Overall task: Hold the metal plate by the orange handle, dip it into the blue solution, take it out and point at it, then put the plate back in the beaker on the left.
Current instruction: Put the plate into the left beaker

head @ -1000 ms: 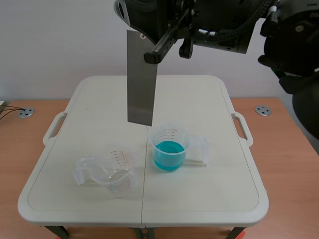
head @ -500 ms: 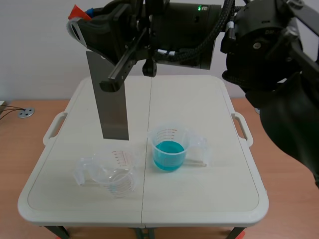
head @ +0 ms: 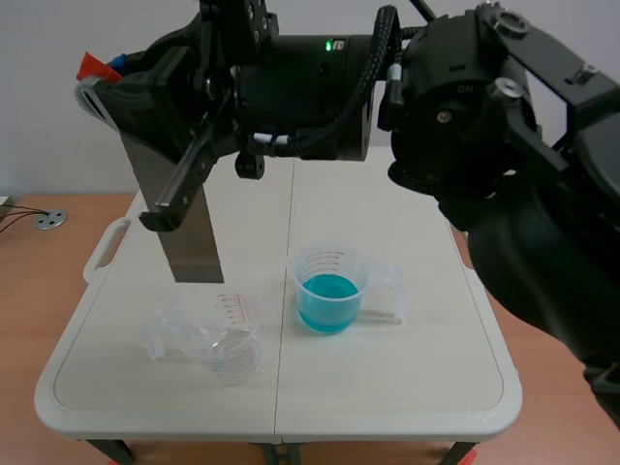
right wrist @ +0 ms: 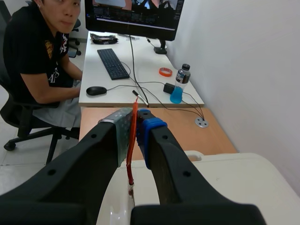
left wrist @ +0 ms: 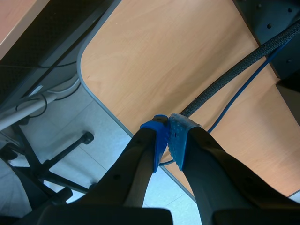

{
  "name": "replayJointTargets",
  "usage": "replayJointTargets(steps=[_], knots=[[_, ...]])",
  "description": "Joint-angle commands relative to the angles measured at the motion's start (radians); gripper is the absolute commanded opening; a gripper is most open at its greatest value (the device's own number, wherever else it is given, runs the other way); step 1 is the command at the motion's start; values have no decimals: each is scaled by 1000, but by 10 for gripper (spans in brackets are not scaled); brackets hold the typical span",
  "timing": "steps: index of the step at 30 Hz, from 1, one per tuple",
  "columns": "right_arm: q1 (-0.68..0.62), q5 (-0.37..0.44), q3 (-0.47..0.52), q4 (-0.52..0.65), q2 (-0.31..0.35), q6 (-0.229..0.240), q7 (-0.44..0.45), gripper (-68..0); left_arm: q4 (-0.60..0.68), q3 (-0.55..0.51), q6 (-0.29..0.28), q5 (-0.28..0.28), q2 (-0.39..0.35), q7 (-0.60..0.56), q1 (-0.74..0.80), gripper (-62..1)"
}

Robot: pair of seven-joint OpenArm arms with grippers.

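Observation:
The grey metal plate (head: 179,218) hangs upright in the air, its lower edge just above and behind the clear empty beaker (head: 208,337), which stands upright at the table's left. My right gripper (head: 105,82) reaches across from the right, shut on the plate's orange handle (head: 93,66). In the right wrist view the handle (right wrist: 132,136) shows edge-on, pressed between the fingers of the right gripper (right wrist: 133,126). The beaker of blue solution (head: 329,289) stands at the table's middle. My left gripper (left wrist: 168,136) is shut on nothing, away from the table over a wooden desk edge.
The white folding table (head: 426,368) has side handles. The right arm's bulk (head: 465,126) fills the upper right of the scene view. Beyond the right gripper a person (right wrist: 40,61) sits at a desk with a keyboard (right wrist: 112,63) and a bottle (right wrist: 180,84).
The right arm has carried the plate leftward, from above the blue beaker to above the empty beaker, tilting it slightly. Both beakers stayed put.

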Motion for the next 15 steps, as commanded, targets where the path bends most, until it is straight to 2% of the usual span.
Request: replayJointTargets(steps=[1,7,15], knots=[[22,12,-8,19,-3,-19,14,-662,5,-2,0,-7,-6,-5,1,-580],[22,7,-32,10,-18,-61,14,-662,-14,-2,0,-15,-6,-2,1,-580],[22,-29,-57,-1,-39,-64,19,-662,-38,-2,0,-15,-6,-2,1,-580]])
